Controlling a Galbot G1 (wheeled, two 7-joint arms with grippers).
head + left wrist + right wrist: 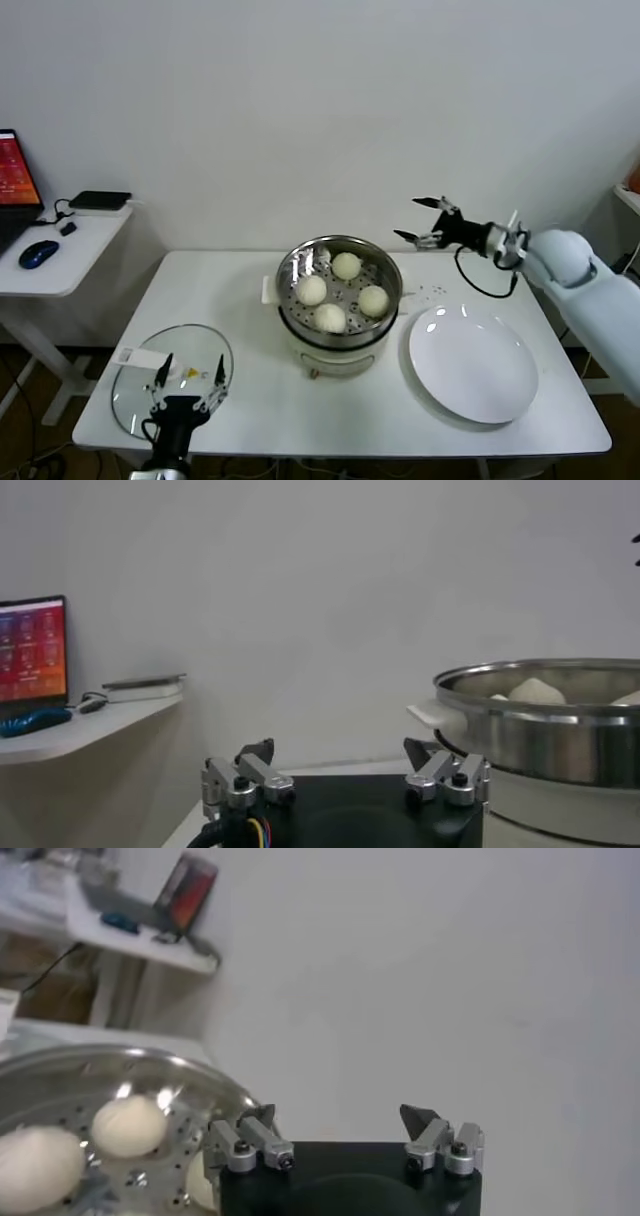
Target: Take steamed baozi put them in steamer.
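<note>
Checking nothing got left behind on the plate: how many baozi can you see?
4, all in the steamer: one at the back, one left, one right, one at the front. The plate holds none.

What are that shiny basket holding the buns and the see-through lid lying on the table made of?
The steamer basket looks like polished stainless steel: mirror-bright walls with reflections and a perforated floor. Its base looks like cream plastic, though that is less sure. The lid seems to be clear glass, since the table shows through it, with a white handle.
</note>
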